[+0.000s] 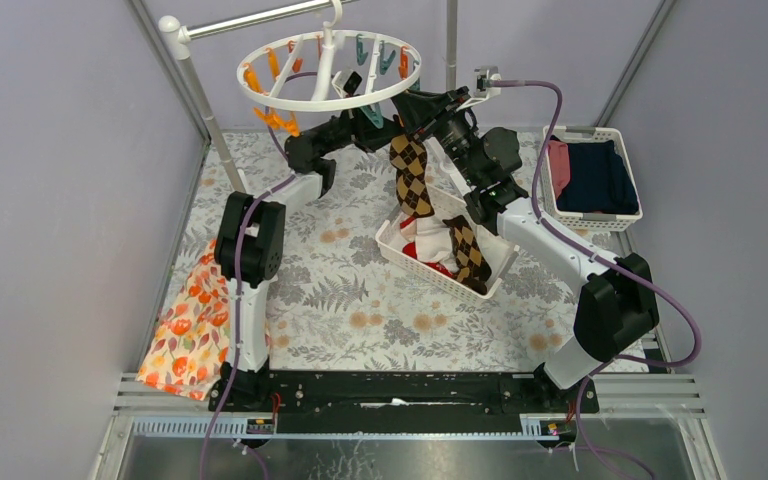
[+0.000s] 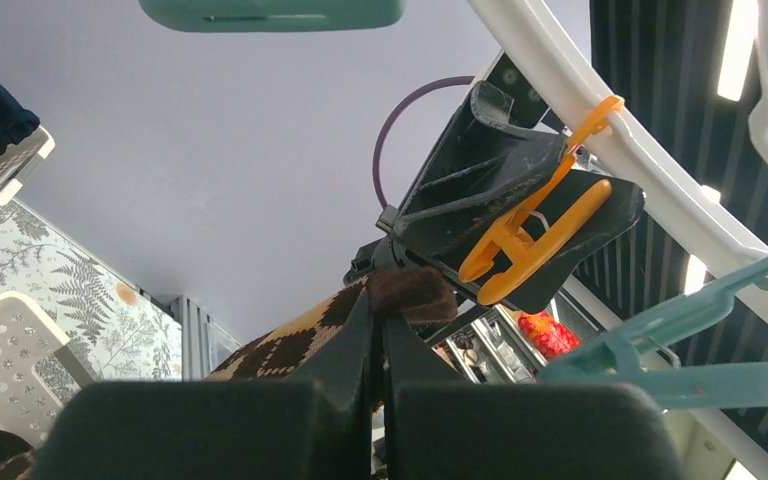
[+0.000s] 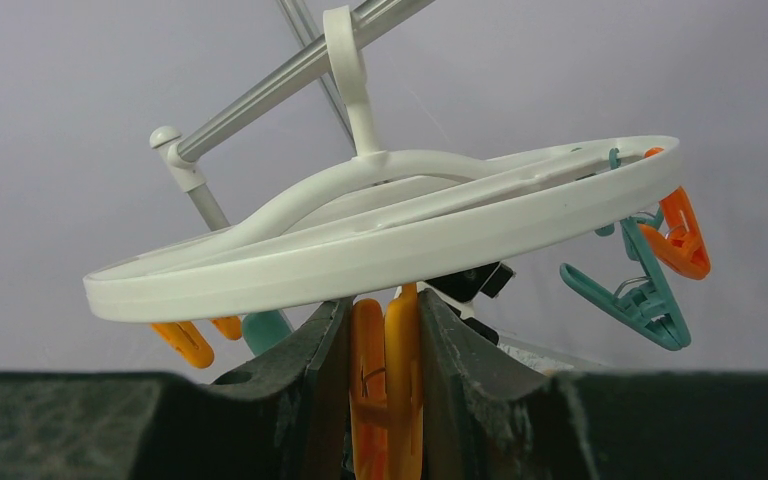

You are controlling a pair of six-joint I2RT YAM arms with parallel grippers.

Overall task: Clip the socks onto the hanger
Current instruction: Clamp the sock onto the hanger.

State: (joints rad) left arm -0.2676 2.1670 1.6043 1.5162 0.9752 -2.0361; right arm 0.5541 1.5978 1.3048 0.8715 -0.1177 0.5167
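overhead view: the round white hanger [image 1: 330,106] hangs at 12 o'clock above the table. the left gripper [image 2: 378,310] is pressed together on the cuff of a brown argyle sock [image 2: 410,292], raised just under the hanger, its toe trailing toward the white basket [image 1: 425,270] at centre. the right gripper [image 3: 385,330] pinches an orange clothespin [image 3: 385,390] on the rim, at 2 o'clock from the cuff in the left wrist view. risks: the hanger could swing off line, or the clothespin could slip free and snap shut before the cuff enters.
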